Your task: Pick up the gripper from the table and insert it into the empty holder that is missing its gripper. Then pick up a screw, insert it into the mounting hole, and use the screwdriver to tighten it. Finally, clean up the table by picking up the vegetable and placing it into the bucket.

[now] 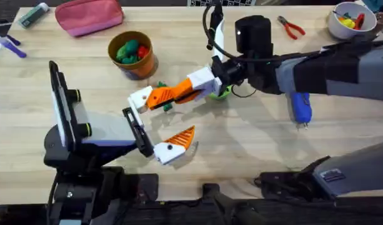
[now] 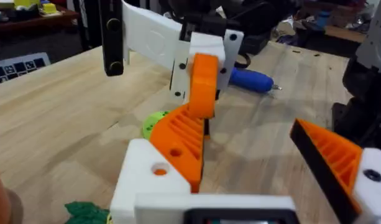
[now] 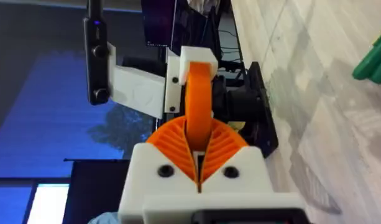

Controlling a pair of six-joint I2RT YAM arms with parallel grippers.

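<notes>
Overhead first: hard to read how the joint between the holder (image 1: 140, 99) and the gripper (image 1: 163, 95) sits, since both run together under the right arm's reach. Can't tell whether the orange piece is fully seated or only resting against the white block. Vegetable (image 1: 167, 107) mostly tucked beneath that orange piece, just a dark green scrap peeking out on the near side. Shows a bit better from the left wrist as a crinkly dark green bit (image 2: 84, 213), cut off by the edge.

Gripper itself: orange, wedge-shaped, ribbed on one face (image 2: 178, 137), sitting near mid-table and touching the holder (image 2: 146, 180), which looks white and blocky with a round hole in its face. Edge-on from the right wrist, just a narrow orange strip (image 3: 199, 99).

Right gripper (image 1: 192, 87) clamped tight on that orange piece, ribbed pads pressed on both sides of it (image 3: 199, 134). Left gripper (image 1: 157, 123) spread wide, far finger and near finger well apart (image 2: 240, 130).

Screwdriver (image 1: 302, 106) lying flat to the right, partly under the right arm, blue body and thin tip visible (image 2: 252, 79).

Bucket (image 1: 145, 65) standing far left of centre, holding green and red toy vegetables (image 1: 131, 51). White bowl (image 1: 337, 29) at the far right corner with yellow and red bits inside.
</notes>
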